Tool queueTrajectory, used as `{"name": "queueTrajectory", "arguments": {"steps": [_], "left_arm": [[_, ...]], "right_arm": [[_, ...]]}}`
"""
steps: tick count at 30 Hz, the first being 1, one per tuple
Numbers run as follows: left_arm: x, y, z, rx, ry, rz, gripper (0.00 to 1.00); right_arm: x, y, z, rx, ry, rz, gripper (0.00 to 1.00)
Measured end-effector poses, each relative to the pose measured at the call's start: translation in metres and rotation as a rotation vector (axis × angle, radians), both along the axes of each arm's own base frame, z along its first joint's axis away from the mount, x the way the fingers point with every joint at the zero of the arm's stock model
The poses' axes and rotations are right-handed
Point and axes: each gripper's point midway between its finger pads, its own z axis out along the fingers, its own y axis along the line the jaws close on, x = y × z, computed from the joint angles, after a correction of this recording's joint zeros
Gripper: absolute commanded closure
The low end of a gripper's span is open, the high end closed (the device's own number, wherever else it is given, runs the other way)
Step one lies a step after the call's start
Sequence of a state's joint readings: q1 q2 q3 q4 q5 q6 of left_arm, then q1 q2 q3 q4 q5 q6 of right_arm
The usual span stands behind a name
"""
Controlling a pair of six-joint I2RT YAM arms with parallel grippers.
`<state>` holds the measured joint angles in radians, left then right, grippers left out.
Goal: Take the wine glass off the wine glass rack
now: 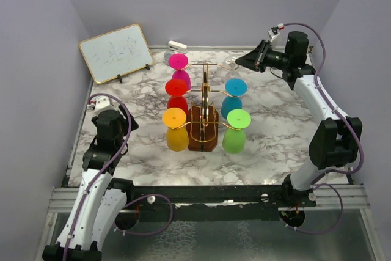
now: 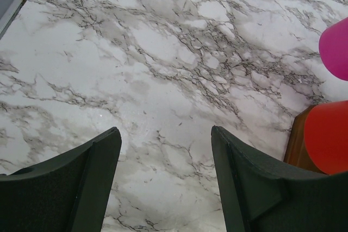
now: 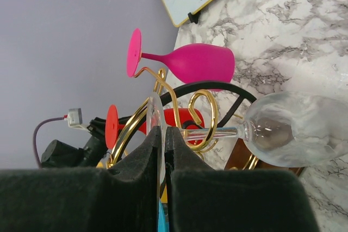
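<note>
Black foam pads [image 3: 125, 188] of the right gripper [image 3: 163, 134] pinch shut on the thin foot of the clear wine glass [image 3: 293, 131], whose stem lies in a curled hook at the far right of the gold wire rack [image 3: 204, 113]. Pulled askew, the stem could snag that hook, or the slim foot could slip free. The left gripper [image 2: 164, 134], left of the rack, gapes wide and holds nothing.

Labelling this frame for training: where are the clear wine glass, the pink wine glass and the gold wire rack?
clear wine glass [image 3: 293, 134], right wrist view, on its bowl.
pink wine glass [image 3: 198, 62], right wrist view, on its bowl.
gold wire rack [image 1: 202, 139], top view, on its wooden base.
</note>
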<state>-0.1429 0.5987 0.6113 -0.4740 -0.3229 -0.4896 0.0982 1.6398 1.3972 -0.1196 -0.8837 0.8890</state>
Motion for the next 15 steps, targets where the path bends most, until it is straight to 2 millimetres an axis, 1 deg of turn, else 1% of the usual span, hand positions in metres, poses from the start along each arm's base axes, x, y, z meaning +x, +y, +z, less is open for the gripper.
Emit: {"name": "queueTrajectory", "arguments": {"steps": [6,9,15], "left_arm": [[0.000,0.001,0.000,0.000,0.000,0.004,0.30],[0.000,0.001,0.000,0.000,0.000,0.005,0.30],[0.000,0.001,0.000,0.000,0.000,0.005,0.30]], "right_arm": [[-0.002,0.005,0.007,0.019,-0.006,0.026,0.99],[0.001,0.009,0.009,0.024,-0.012,0.035,0.99],[0.008,0.018,0.007,0.030,-0.007,0.056,0.99]]}}
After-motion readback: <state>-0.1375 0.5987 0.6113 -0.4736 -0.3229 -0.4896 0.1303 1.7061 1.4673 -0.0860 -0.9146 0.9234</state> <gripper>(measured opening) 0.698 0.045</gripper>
